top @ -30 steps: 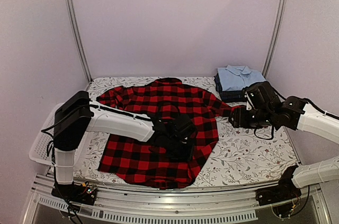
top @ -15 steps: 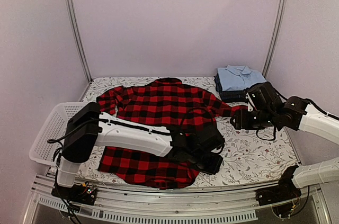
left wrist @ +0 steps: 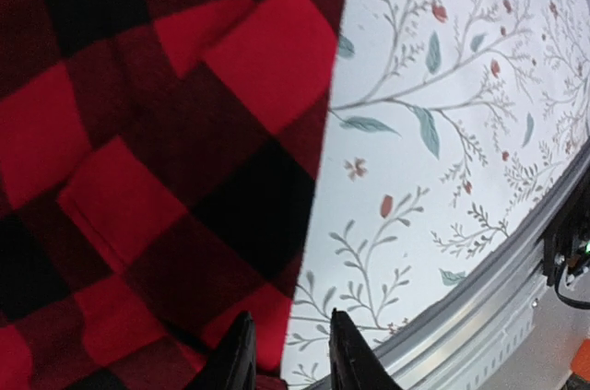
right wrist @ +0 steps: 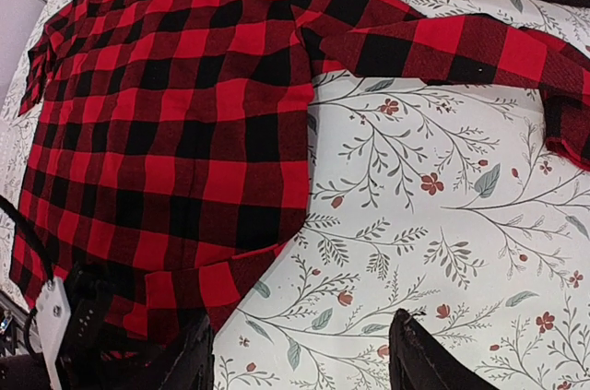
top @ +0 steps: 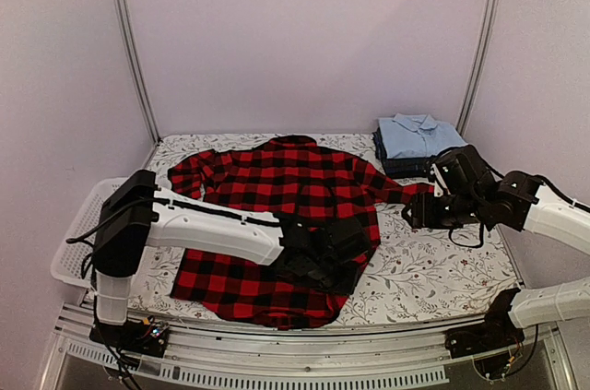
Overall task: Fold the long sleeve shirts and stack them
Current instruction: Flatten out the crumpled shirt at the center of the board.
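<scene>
Soft, even room light, hardly any shadow or glare; close up, the red-and-black checked cotton shirt looks slightly blurred.

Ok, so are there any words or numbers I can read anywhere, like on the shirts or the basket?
None: no words, numbers or labels can be read in any view.
The red-and-black checked shirt shows only squares.
The light blue shirt is plain.
The white basket shows only mesh.
The tablecloth has only flowers and leaves.
</scene>
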Controlling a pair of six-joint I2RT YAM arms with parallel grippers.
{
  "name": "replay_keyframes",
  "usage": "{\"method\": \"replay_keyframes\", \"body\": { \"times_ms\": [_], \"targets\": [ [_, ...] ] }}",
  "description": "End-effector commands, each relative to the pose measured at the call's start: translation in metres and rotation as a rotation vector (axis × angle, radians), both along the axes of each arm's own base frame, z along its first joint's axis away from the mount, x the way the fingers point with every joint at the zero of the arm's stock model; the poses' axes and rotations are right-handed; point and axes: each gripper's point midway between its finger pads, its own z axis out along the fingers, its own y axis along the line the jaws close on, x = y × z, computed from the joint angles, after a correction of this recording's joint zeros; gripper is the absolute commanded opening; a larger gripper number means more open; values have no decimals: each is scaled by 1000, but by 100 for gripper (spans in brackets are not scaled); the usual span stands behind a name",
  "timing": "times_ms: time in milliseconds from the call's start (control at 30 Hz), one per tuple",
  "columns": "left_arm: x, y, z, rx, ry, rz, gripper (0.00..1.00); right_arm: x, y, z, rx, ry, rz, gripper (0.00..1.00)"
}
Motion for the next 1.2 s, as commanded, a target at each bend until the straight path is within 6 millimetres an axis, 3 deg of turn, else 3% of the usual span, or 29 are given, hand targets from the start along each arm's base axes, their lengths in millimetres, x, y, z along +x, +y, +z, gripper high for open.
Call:
{"method": "replay_keyframes", "body": {
  "times_ms": [0,267,633,800,967,1167],
  "targets": [
    [42,38,0,72,-34,163,32,-3,0,-1,6,3,8,63],
    [74,57,-17,130,-25,226,33,-4,1,0,2,5,18,64],
    [75,42,-36,117,24,183,34,-4,1,0,-7,-2,33,64],
    [71,35,-32,93,30,166,28,-5,-1,-1,-19,-4,37,65],
    [66,28,-24,69,24,151,13,-4,-2,-1,-25,-7,35,65],
    [54,7,0,13,-4,89,1,-4,-4,-4,-36,-6,30,65]
  ]
}}
